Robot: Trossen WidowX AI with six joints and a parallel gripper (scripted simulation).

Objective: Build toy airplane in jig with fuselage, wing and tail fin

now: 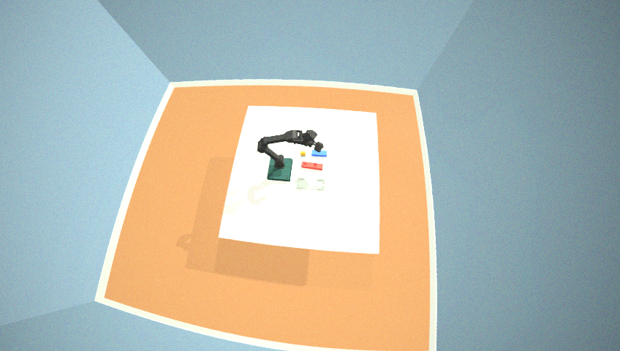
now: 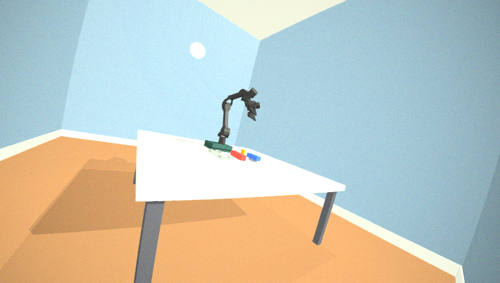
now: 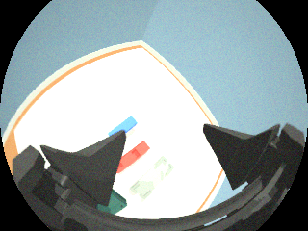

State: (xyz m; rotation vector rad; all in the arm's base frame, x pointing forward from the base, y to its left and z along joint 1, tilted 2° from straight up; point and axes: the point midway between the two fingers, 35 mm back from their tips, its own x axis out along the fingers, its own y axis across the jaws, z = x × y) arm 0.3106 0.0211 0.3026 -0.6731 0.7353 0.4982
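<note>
pincer (image 2: 253, 115) wide open, empty

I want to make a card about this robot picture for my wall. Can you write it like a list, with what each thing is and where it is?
table: white
robot claw: open, empty, high above the blocks
blue block: flat on the table, farthest from the robot's green base
red block: flat on the table, between the blue block and the clear holder
yellow block: small, beside the blue block
clear holder: empty
plane: not started
</note>
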